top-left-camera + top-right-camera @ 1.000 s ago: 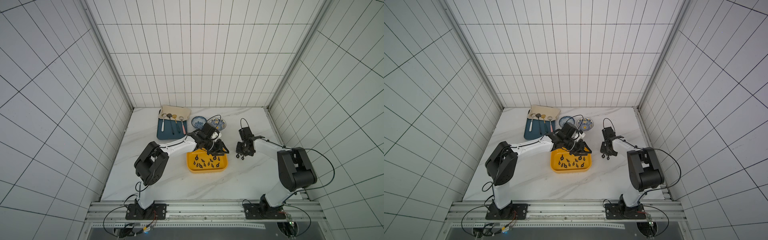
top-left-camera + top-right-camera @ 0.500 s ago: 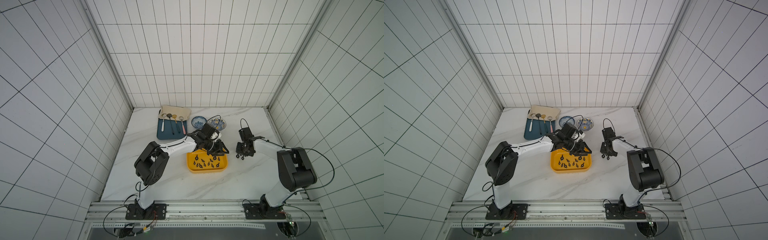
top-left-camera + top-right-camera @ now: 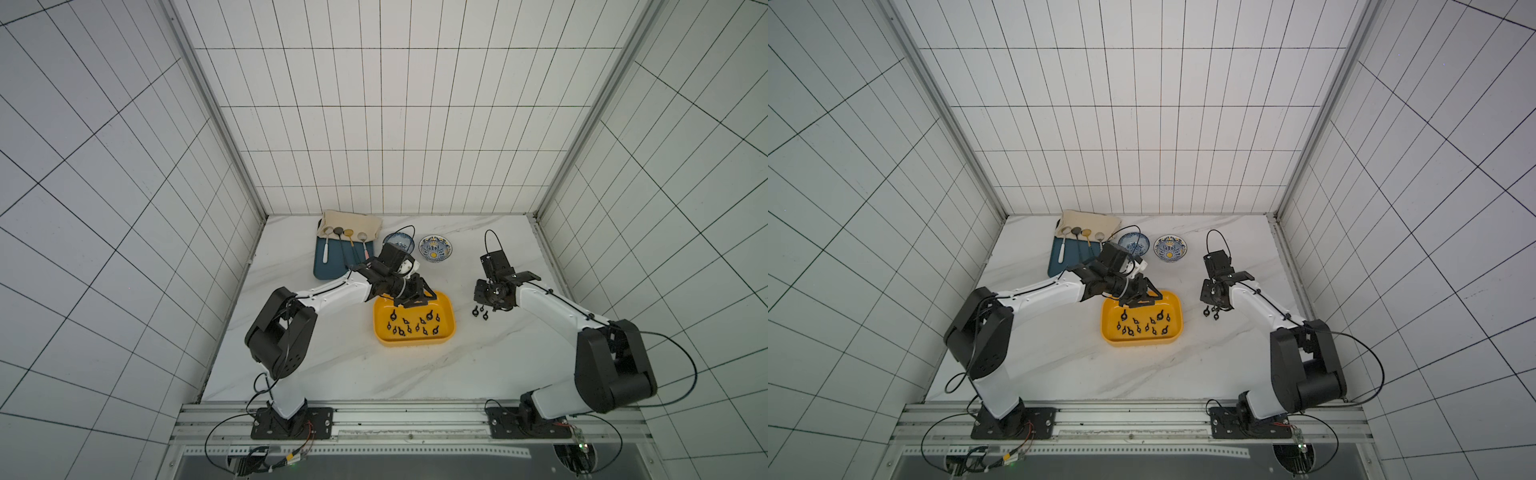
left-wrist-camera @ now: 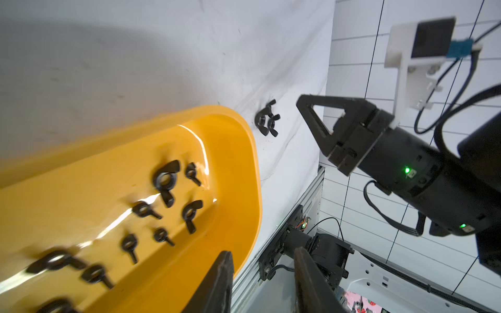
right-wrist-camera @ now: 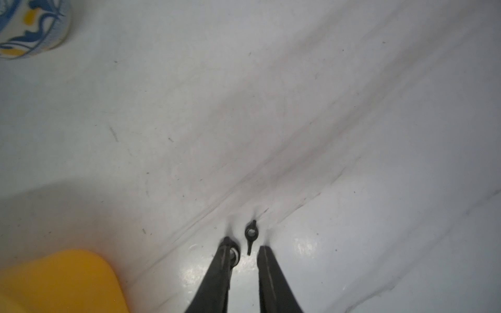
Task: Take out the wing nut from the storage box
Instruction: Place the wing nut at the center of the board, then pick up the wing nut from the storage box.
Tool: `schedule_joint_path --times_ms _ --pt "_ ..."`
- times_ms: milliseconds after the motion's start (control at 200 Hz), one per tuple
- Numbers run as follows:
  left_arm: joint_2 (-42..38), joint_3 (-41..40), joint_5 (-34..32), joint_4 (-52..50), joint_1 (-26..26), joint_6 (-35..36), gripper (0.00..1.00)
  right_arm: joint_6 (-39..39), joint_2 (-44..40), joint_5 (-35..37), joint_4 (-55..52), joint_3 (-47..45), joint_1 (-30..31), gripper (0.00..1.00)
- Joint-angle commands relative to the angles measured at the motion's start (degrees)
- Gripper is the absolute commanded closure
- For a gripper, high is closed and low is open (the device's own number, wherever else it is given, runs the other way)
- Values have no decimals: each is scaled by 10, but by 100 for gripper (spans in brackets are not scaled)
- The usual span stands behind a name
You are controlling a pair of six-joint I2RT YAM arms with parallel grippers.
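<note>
2 top cams high, looking down, whole table (image 3: 332,365); wrist cams low, close; both share storage box (image 4: 235,151) corner.

Found the storage box (image 3: 415,341) a plain glossy yellow-orange, unpatterned. Saw the wing nuts inside (image 4: 165,180) as matt black, likewise the loose wing nuts (image 4: 267,122) on the surface beside it. Noted the surface (image 3: 332,365) as white marble with faint grey veins. Read the yellow-centred bowl (image 3: 435,248) as white with blue patterning and yellow accents, the second bowl (image 3: 1133,243) as blue-on-white. Logged the tray (image 3: 328,268) near the far edge as flat dark blue, the cloth (image 3: 353,220) as beige, one spoon (image 3: 326,251) white-handled, another spoon (image 3: 366,250) pink-handled. Marked the left arm (image 3: 332,293) and right arm (image 3: 544,305) white-shelled with black joints.
</note>
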Motion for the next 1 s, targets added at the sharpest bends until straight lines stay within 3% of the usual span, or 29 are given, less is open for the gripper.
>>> schedule_joint_path --times_ms 0,135,345,565,994 --pt "-63 -48 -8 -6 62 13 59 18 -7 3 -46 55 69 76" --pt "-123 -115 -9 -23 150 25 59 55 36 -16 -35 106 166 75" --pt "-169 -182 11 -45 225 44 59 95 134 -31 24 168 264 74" --pt "-182 -186 16 -74 239 71 59 128 231 -21 64 224 318 72" --pt "-181 -189 26 -87 249 92 59 145 305 9 47 268 325 70"
